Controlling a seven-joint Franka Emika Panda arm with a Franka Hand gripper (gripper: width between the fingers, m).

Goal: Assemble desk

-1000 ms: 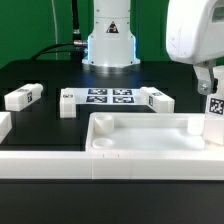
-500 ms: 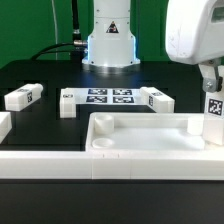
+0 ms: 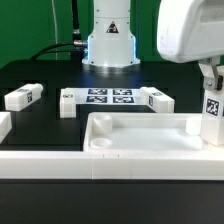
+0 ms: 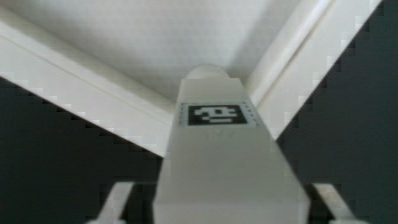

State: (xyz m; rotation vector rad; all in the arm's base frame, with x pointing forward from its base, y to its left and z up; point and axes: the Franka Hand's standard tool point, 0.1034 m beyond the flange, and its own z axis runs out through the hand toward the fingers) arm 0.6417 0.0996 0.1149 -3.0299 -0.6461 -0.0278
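Note:
The white desk top lies as a shallow tray at the front middle, with a round socket in its near corner on the exterior view's left. My gripper is shut on a white leg with a black-and-white tag and holds it upright at the tray's end on the exterior view's right. The leg's lower end is hidden behind the tray wall. In the wrist view the leg runs between my fingers toward the tray's corner. Three loose legs lie behind.
The marker board lies flat between the loose legs, in front of the robot base. A long low white rail runs along the front edge. A white piece shows at the exterior view's left edge.
My hand has turned slightly and closed, and the held leg has shifted slightly toward the exterior view's left, so more of the leg and its tag shows. The tray has shifted slightly the same way; nothing else moved.

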